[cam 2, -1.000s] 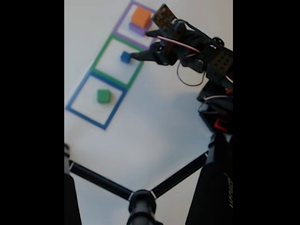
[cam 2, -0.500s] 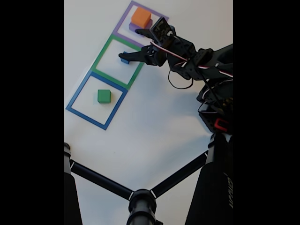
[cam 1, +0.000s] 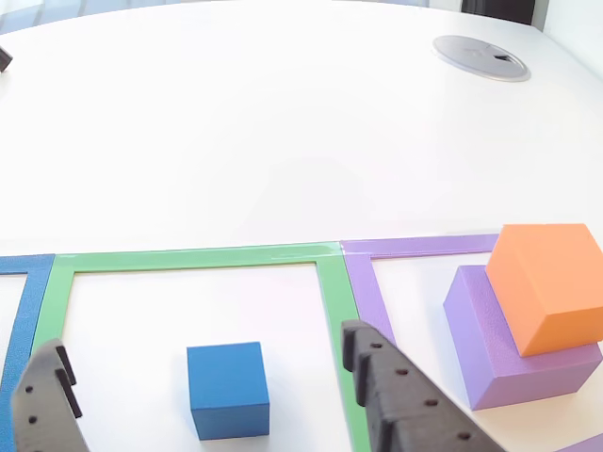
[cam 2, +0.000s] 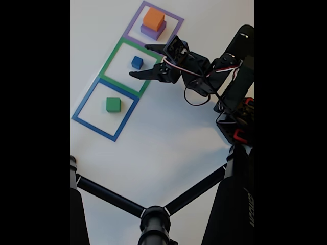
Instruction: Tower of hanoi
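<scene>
White desk, three taped square outlines in a row toward its far-left corner in the fixed view. Claw spread wide, holding nothing, fingers low either side of the blue cube. Cube sits straight ahead between the open jaws, not touched, inside the green outline. Judgement: short advance, then close. Orange block rests on purple block in the purple outline; green block in the blue outline.

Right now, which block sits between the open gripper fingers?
The blue cube, alone inside the green outline, lies between the gripper's spread fingers. The orange and purple blocks are stacked aside; green sits farther off.
</scene>
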You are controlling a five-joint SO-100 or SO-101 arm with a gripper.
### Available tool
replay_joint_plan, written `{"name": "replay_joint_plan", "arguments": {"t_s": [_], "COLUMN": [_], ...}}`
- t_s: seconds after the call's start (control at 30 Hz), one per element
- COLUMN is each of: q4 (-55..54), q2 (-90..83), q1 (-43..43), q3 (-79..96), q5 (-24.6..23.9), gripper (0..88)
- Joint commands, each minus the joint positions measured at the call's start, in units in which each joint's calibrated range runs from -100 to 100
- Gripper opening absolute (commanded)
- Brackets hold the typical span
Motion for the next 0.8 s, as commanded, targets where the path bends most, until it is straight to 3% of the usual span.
{"name": "replay_joint_plan", "arguments": {"t_s": [0.0, 0.77], "q4": [-4.44, -6.55], "q2": [4.36, 15.27], "q1": [0.86, -2.78], "q3": [-2.99, -10.35], "q5": [0.0, 0.0], "gripper": [34.2, 33.5]}}
